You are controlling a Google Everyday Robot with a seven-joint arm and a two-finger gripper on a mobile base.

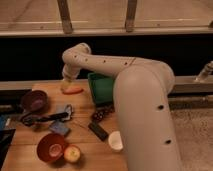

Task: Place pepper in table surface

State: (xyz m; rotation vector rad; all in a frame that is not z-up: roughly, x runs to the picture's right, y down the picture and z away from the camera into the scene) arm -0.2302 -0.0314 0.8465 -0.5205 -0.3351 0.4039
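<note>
Light-brown plank table surface [92, 150] — matt wood; slim red-orange pepper [73, 90] — smooth, slightly glossy skin; gripper [67, 83] just above it, on a smooth, satin off-white arm [142, 95].

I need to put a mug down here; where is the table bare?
Bare table surface lies between the pepper, the green tray and the blue object, and at the front between apple and white cup. Crowded: the left, around purple bowl and red bowl. The gripper hangs at the far edge, by the pepper.
</note>
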